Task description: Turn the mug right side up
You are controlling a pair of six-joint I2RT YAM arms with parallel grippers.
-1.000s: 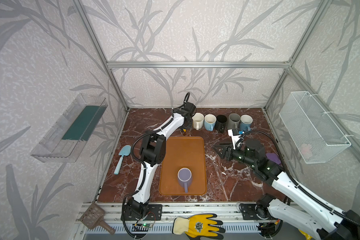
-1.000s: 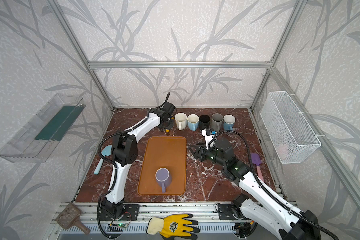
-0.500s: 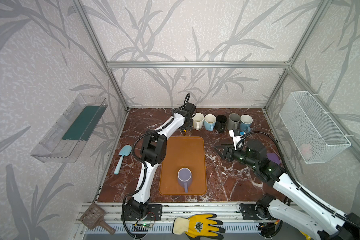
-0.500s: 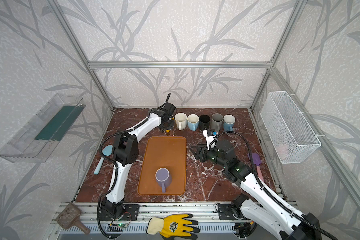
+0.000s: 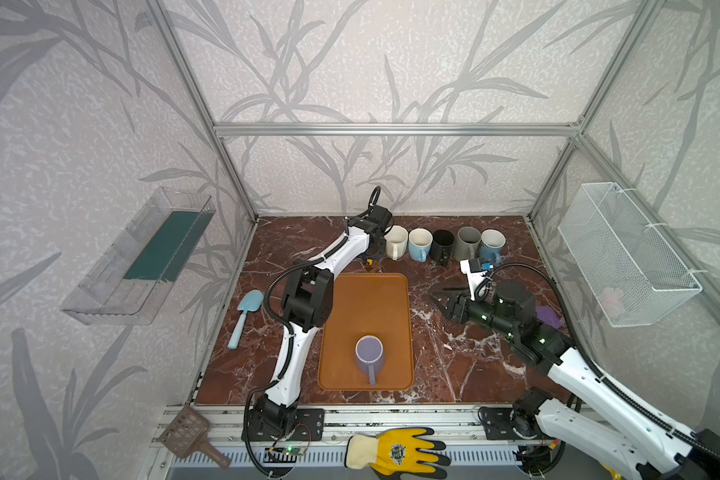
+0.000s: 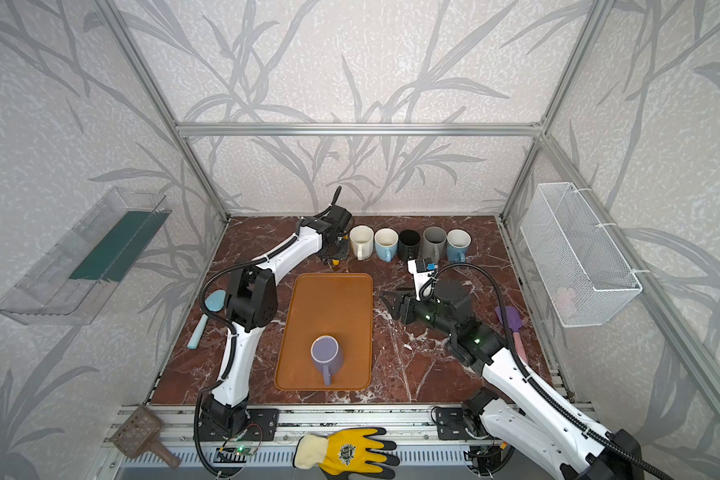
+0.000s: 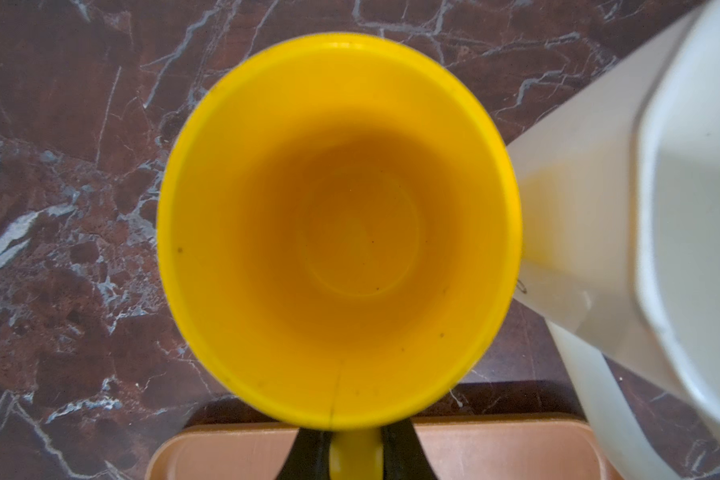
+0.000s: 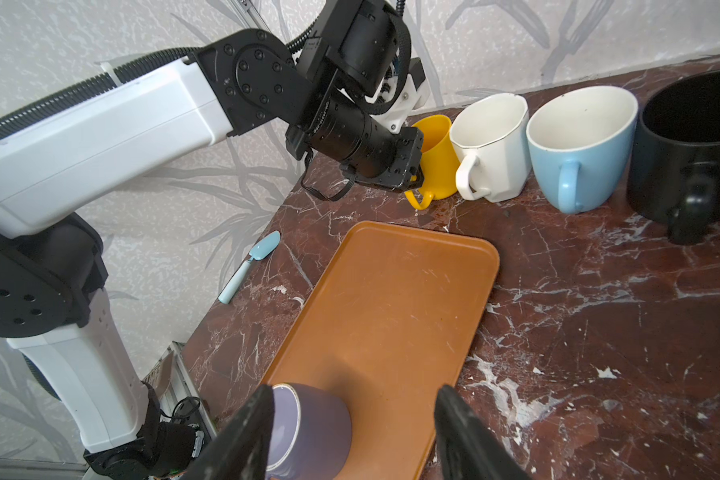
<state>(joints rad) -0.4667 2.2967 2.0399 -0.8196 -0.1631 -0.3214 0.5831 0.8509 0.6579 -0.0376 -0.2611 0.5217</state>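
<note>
Our left hand point(image 7: 354, 451) is clenched on the handle of the yellow mug point(image 7: 341, 232), with a black finger on each side of the handle. The mug is mouth up at the left end of the row at the back of the bench point(image 7: 59, 249), close against the white mug point(image 7: 641, 208). From the right wrist view we cannot quite tell whether its base already rests on the bench or hangs just clear.

We judge the step in hand to be setting this mug down. We should lower it straight so the base lands flat. Then we part the fingers only enough to free the handle and draw back toward the tray point(image 8: 391, 311), not sideways, so the white mug is not nudged.

The yellow mug is empty apart from a few dark specks. In a top view the white mug, the light blue mug point(image 5: 420, 243), the black mug point(image 5: 442, 245), the grey mug point(image 5: 467, 243) and the far blue mug point(image 5: 492, 245) all stand upright, and the insides we can see are empty.

The tray carries only the purple mug point(image 5: 368, 353), which looks base up with its handle toward the front edge.

Our right hand point(image 5: 439, 297) hovers over the bench just right of the tray, fingers half spread and holding nothing.

The wire basket point(image 5: 624, 257) on the right wall holds something pale pink.
</note>
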